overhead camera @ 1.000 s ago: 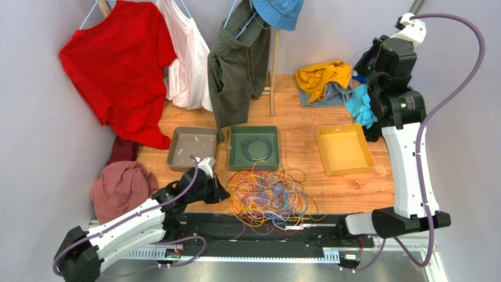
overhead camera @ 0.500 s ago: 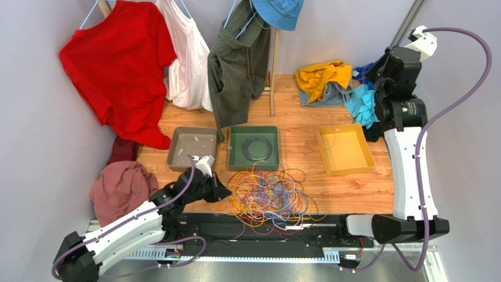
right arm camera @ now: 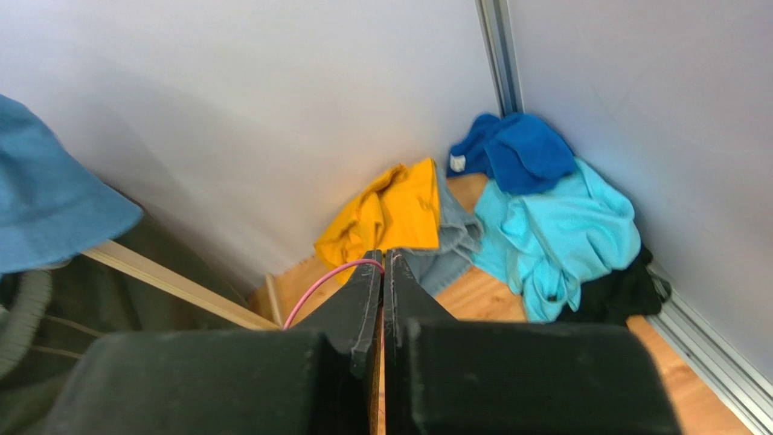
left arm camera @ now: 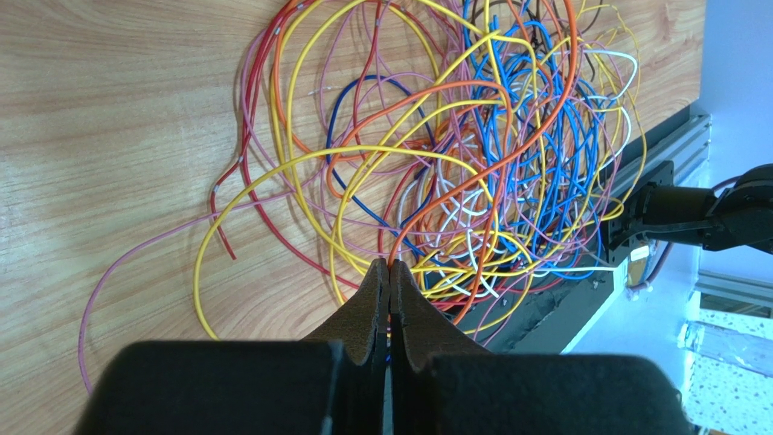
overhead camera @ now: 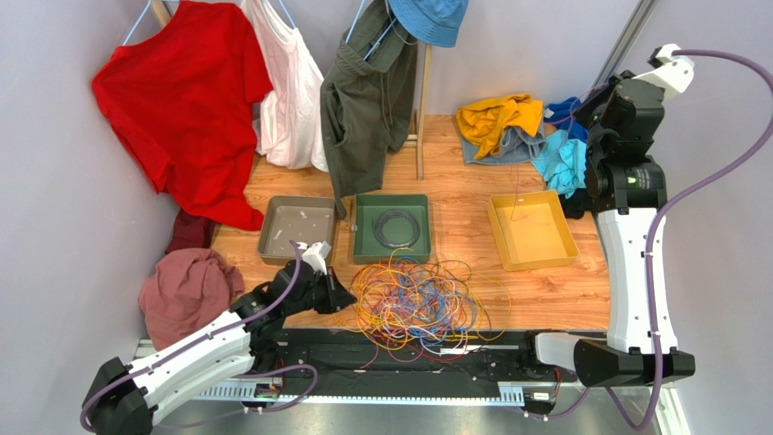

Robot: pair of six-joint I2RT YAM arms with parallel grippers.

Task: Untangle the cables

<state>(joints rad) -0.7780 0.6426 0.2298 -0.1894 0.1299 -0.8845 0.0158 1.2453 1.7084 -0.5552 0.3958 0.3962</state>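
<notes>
I grip a pink cable point(right arm camera: 349, 265) aloft in the right claw point(right arm camera: 382, 260), left claw point(left arm camera: 390, 268) pinching the tangle point(left arm camera: 472, 163); next, yellow tray point(overhead camera: 535, 234).

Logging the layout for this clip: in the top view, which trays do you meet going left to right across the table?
Grey tray → green tray, holding a dark coiled cable → yellow tray.
</notes>
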